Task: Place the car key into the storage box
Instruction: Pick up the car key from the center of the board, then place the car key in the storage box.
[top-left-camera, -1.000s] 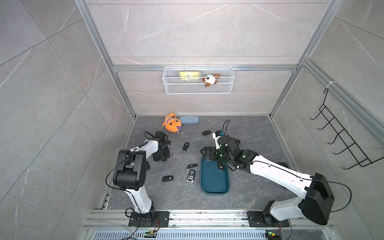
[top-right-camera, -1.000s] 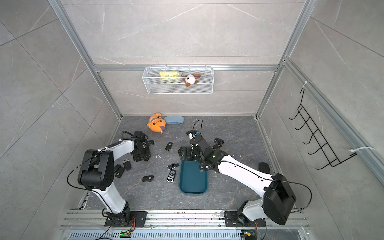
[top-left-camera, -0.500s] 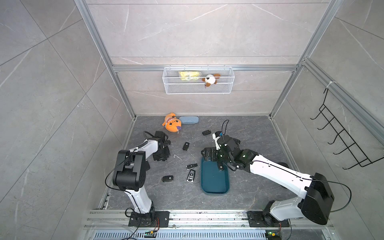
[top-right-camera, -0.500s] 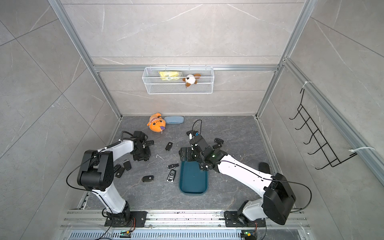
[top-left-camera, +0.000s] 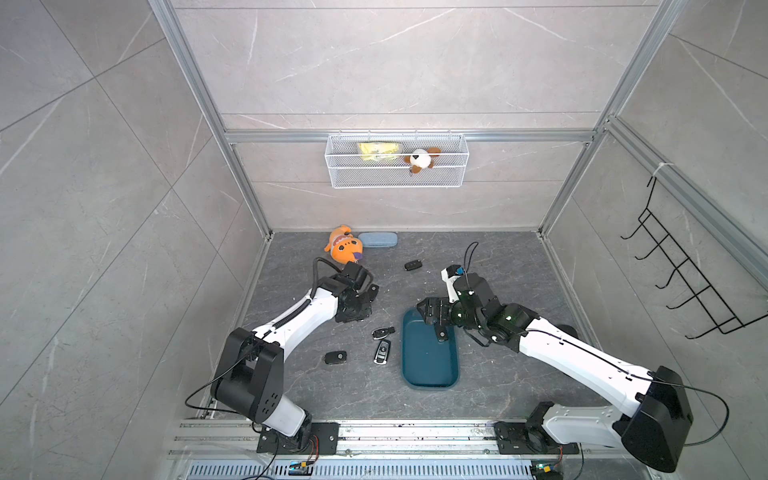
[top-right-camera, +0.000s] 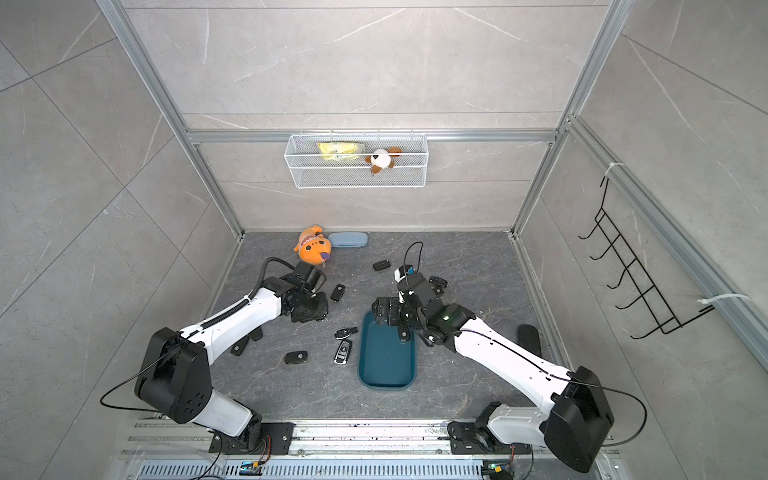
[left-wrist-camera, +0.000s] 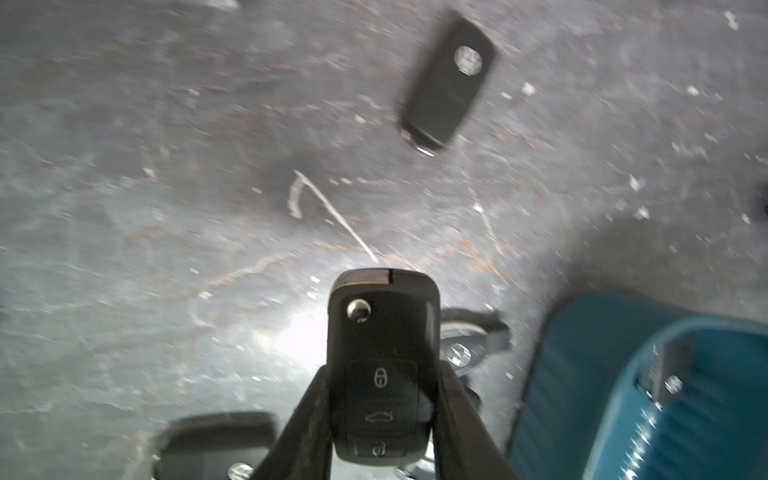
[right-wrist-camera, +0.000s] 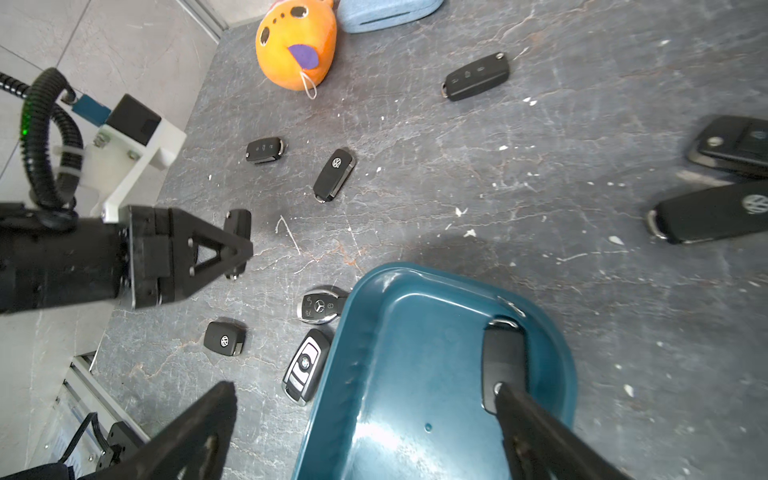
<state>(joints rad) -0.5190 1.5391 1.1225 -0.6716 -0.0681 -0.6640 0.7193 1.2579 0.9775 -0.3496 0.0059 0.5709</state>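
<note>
Flanking storage box (top-left-camera: 430, 374), Mercedes fob (top-left-camera: 382, 332), BMW fob (top-left-camera: 382, 352)

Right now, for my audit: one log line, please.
left hand shut on car key | right hand open over storage box | one fob inside

Both top views hang high over the arms' bases, looking steeply down on the whole floor (top-left-camera: 498, 266) and back wall. The left wrist camera rides low behind the left gripper (left-wrist-camera: 382, 374), hard up to the floor; the right wrist camera sits higher behind the right gripper (right-wrist-camera: 361, 388). Both wrist views share the storage box (left-wrist-camera: 582, 374), which both top views show too.
</note>
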